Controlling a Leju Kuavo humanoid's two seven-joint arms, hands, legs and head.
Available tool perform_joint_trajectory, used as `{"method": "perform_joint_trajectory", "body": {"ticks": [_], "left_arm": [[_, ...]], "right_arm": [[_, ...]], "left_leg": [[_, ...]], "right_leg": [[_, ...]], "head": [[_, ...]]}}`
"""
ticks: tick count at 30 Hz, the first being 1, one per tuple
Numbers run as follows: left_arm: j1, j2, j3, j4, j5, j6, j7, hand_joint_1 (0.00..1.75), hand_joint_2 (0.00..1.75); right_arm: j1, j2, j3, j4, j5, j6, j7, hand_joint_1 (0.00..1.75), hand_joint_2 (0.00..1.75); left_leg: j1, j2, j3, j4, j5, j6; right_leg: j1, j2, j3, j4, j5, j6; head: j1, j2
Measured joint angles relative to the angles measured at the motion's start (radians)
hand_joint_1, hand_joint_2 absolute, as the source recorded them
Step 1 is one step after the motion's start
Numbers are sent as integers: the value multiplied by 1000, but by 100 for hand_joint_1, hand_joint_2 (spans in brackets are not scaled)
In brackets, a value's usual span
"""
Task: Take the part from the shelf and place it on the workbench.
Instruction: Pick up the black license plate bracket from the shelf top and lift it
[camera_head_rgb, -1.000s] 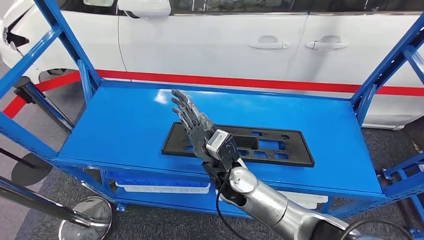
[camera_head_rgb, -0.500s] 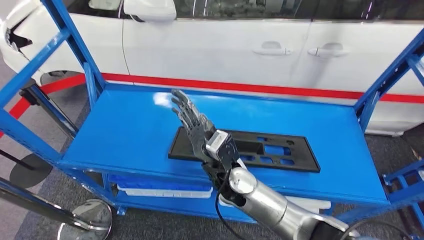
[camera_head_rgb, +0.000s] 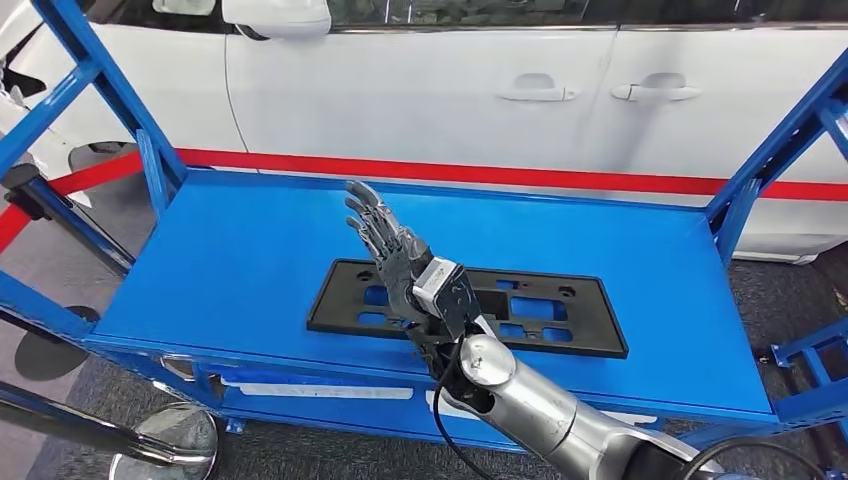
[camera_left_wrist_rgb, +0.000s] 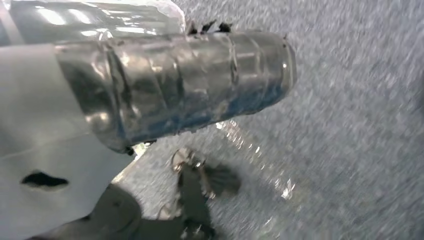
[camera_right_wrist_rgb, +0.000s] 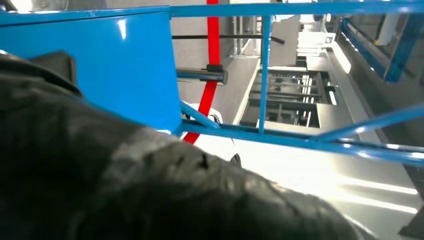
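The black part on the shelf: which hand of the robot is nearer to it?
Right. The right hand is raised, open, directly above the part. The left arm hangs down over the floor, away from it.

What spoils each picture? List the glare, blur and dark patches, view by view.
Head view: sharp, with no white glare patch on the glossy blue metal shelf behind the right hand. Left wrist view: smeared by motion blur, the speckled grey floor streaked. Right wrist view: the near dark cover is unfocused, and the bright background is blown out.
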Motion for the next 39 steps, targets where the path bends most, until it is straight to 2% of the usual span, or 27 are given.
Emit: {"method": "perform_joint_trajectory", "body": {"ticks": [3,4,5,6,7,9,11,13,14,16,17,18,19,20,21,23,24,26,28,29,31,33,34,35,36,37,39], "left_arm": [[-3,0,-9,0,-6,-19,19,0,0],[-3,0,-12,0,-6,-20,21,0,0],[-3,0,-15,0,-6,-21,22,0,0],[-2,0,-17,0,-6,-21,23,0,0],[-2,0,-18,0,-6,-21,23,0,0],[-1,4,-20,1,-6,-21,24,0,0],[-1,8,-22,1,-6,-21,24,0,0],[-3,9,-23,1,-6,-21,24,0,0],[-3,9,-23,1,-6,-21,24,0,0],[-3,8,-23,1,-6,-21,24,0,0],[-3,8,-23,1,-6,-21,24,0,0],[-3,8,-23,1,-6,-21,24,0,0],[-3,8,-24,1,-6,-21,24,0,0],[-4,9,-24,1,-6,-21,24,0,0],[-4,8,-25,1,-6,-21,24,0,0],[-4,8,-27,1,-6,-21,25,0,0],[-4,9,-28,1,-7,-21,26,0,0],[-5,11,-31,2,-8,-21,26,0,0],[-6,12,-34,2,-9,-22,28,0,0],[-7,11,-36,2,-9,-22,29,0,0],[-7,11,-40,2,-10,-24,31,0,0],[-6,10,-43,2,-14,-26,33,0,0],[-5,10,-45,2,-16,-27,35,0,0],[-5,10,-46,2,-18,-28,36,0,0],[-3,10,-47,2,-20,-29,38,0,0],[-3,10,-47,2,-23,-31,39,0,0],[-3,11,-48,2,-27,-32,40,0,0]], "right_arm": [[-5,1,0,12,-7,10,-4,0,0],[-5,1,0,17,-7,12,-6,0,0],[-5,1,0,22,-8,12,-8,0,0],[-6,2,0,26,-8,12,-9,0,0],[-8,2,0,30,-8,12,-11,0,0],[-11,2,0,36,-8,12,-12,0,0],[-13,3,0,42,-8,12,-13,0,0],[-13,5,0,48,-8,13,-13,0,0],[-13,6,0,50,-8,13,-13,0,0],[-17,6,0,54,-8,13,-14,0,0],[-19,6,0,56,-8,13,-14,0,0],[-20,6,0,59,-8,13,-15,0,0],[-20,6,0,61,-8,13,-15,0,0],[-18,6,0,64,-8,13,-15,0,0],[-18,6,0,67,-8,14,-15,0,0],[-18,6,0,71,-8,16,-15,0,0],[-18,6,0,72,-8,17,-15,0,0],[-20,7,0,74,-7,18,-15,0,0],[-21,8,0,75,1,14,-16,0,0],[-21,8,0,75,8,10,-16,0,0],[-23,9,0,75,23,5,-15,0,0],[-26,12,1,76,37,8,-11,0,0],[-27,13,2,77,44,10,-6,0,44],[-28,13,5,78,54,12,1,0,87],[-30,13,10,80,68,14,11,0,131],[-34,14,17,82,85,16,24,0,175],[-46,19,33,87,126,19,49,0,175]], "left_leg": [[1,1,-93,179,-79,-6],[0,0,-121,225,-92,-3],[-1,0,-134,239,-88,1],[-4,-2,-127,212,-63,8],[-9,-9,-104,151,-20,17],[-18,-43,-50,17,49,35],[-26,-68,-20,-48,66,48],[-29,-57,-2,-78,75,56],[-27,-44,9,-96,84,56],[-22,-15,32,-136,98,56],[-22,-1,37,-142,99,55],[-22,12,39,-143,98,56],[-20,25,39,-140,94,54],[-18,38,38,-135,89,51],[-14,50,38,-128,83,46],[-5,73,34,-101,64,30],[-3,82,30,-83,52,20],[-5,95,23,-58,36,5],[-3,107,24,-53,31,-1],[0,102,23,-47,24,-5],[6,66,3,5,-17,-10],[7,25,-51,130,-83,-10],[6,18,-82,194,-106,-7],[5,15,-102,232,-112,-3],[3,14,-105,234,-99,3],[0,12,-90,196,-69,10],[-9,2,-29,57,0,23]], "right_leg": [[6,10,2,-2,-1,-6],[11,15,2,-2,-2,-7],[15,22,3,-2,-2,-9],[18,32,5,-2,-3,-10],[20,42,8,-3,-3,-10],[18,62,13,-7,-2,-10],[9,80,11,-13,1,-6],[3,99,10,-22,6,3],[4,91,9,-22,5,6],[11,47,-12,21,-25,13],[10,21,-37,70,-52,18],[7,6,-67,130,-81,25],[2,0,-94,181,-98,33],[-4,-4,-108,206,-99,41],[-10,-10,-103,196,-82,49],[-18,-42,-50,91,-28,66],[-19,-60,-24,41,-10,68],[-14,-74,-6,5,-6,52],[-11,-53,-11,11,-5,30],[-11,-46,-12,10,-4,24],[-11,-34,-13,9,-1,13],[-8,-24,-13,8,1,8],[-4,-18,-13,8,1,7],[-1,-12,-13,8,1,6],[2,-6,-13,8,1,5],[3,1,-12,8,1,4],[4,12,-10,7,2,5]], "head": [[0,0],[0,0],[0,0],[0,0],[0,0],[0,0],[0,0],[0,0],[0,0],[2,0],[2,0],[3,0],[3,0],[3,0],[3,0],[3,0],[3,0],[3,0],[2,0],[2,0],[2,0],[2,0],[2,0],[2,0],[2,0],[2,0],[2,0]]}}
